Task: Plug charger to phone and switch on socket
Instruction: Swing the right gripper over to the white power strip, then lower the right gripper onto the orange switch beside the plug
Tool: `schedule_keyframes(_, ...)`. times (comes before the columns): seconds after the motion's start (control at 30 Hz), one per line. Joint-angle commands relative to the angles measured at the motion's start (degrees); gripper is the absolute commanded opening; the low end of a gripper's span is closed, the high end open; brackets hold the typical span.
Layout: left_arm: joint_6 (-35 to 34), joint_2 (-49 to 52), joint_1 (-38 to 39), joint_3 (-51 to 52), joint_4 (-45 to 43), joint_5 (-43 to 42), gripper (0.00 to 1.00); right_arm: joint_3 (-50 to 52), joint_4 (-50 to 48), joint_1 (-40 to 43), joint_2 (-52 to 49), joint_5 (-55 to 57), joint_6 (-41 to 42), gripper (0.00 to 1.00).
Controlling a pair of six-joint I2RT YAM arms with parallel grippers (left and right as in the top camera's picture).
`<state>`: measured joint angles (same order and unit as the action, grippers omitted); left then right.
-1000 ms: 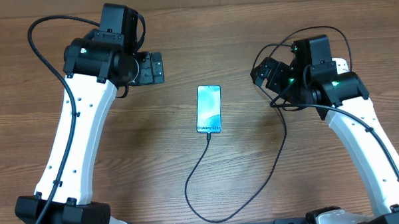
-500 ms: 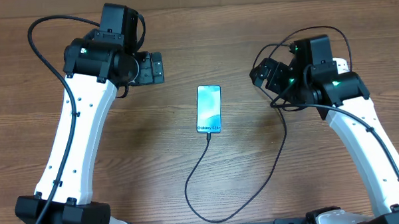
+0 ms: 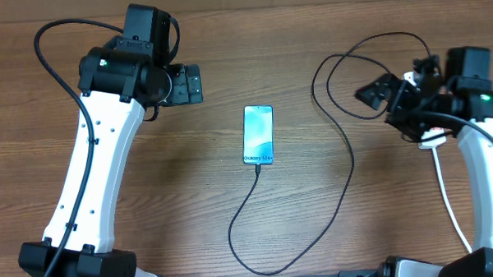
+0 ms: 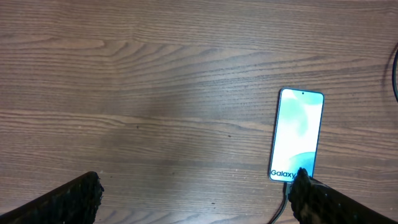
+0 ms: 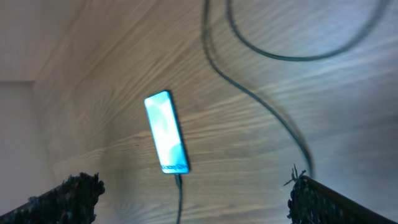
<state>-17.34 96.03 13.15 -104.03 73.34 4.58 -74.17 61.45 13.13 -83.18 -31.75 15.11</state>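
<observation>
Jaws gape empty on both sides; right gripper (image 3: 373, 93), above the looped charger cable (image 3: 347, 155), might snag it and unplug the phone (image 3: 259, 135).

the table (image 3: 227, 49) is warm brown wood, streaked with long darker grain lines. the phone (image 3: 259, 135) glows light blue and cyan with paler swirls, has a dark rim, and shows a whitish strip at one short end. the charger (image 3: 351, 161) is black along all its loops. the left arm (image 3: 96, 172) and right arm (image 3: 486, 171) are white with black joints, each with a small green light. the thick cord (image 3: 444, 199) is white.
</observation>
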Motion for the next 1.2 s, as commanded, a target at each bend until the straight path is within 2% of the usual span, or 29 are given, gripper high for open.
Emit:
schedule_keyframes(0.0, 1.1, 0.2, 0.4, -0.4, 0.1, 0.7, 1.0, -8.1, 4.5, 4.9, -3.1, -2.6, -8.9, 1.0)
schedule_keyframes(0.23, 1.1, 0.2, 0.4, -0.4, 0.2, 0.7, 1.0, -28.9, 16.3, 10.7, -17.3, 1.6, -12.4, 1.0)
schedule_keyframes(0.37, 1.1, 0.2, 0.4, -0.4, 0.1, 0.7, 1.0, -39.2, 17.8, 13.7, -27.0, 2.3, -10.7, 1.0)
schedule_keyframes(0.7, 1.1, 0.2, 0.4, -0.4, 0.1, 0.7, 1.0, -39.4, 10.8, 16.9, -37.9, 2.6, -9.1, 1.0)
schedule_keyframes(1.07, 1.1, 0.2, 0.4, -0.4, 0.1, 0.7, 1.0, -38.4, 10.1, 16.8, -40.3, 14.7, -9.0, 1.0)
schedule_keyframes(1.17, 1.1, 0.2, 0.4, -0.4, 0.2, 0.7, 1.0, -37.0, 9.0, 16.8, -40.3, 16.8, -6.8, 1.0)
